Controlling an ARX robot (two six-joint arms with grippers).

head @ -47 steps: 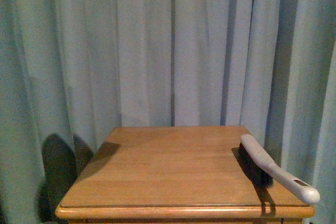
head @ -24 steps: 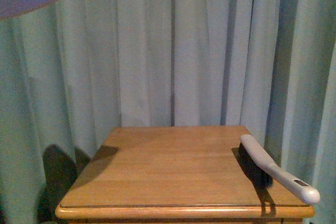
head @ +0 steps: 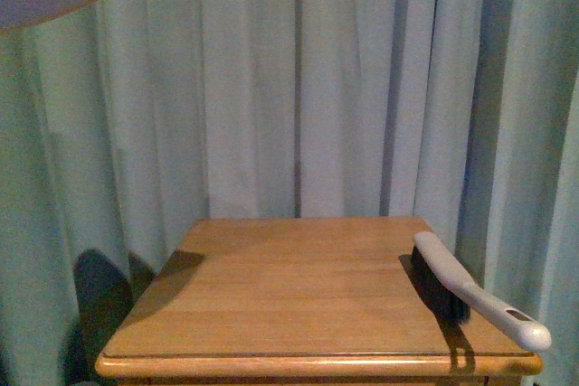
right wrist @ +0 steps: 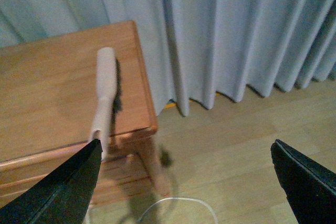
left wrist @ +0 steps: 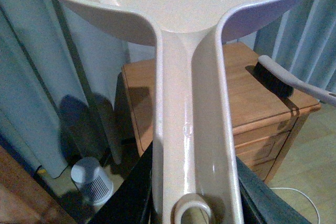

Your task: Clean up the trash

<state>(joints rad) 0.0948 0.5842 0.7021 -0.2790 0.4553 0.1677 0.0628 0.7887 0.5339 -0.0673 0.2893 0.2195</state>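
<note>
The left end effector (left wrist: 197, 203) is pressed together on the handle of the dustpan (left wrist: 189, 103), which is raised high. The right end effector (right wrist: 181, 182) is spread and empty, near the table (head: 271, 296). The brush (head: 470, 288) is laid at the table's 4 o'clock, its axis running from 11 to 5 o'clock with the handle overhanging, and is judged nearer the right arm. The trash is seen in no view.

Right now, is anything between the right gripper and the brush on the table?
Nothing visible. The right gripper hangs open beside the table; the brush lies at the table's right edge, handle jutting past it. The left gripper holds the dustpan. No trash shows in any view.
</note>
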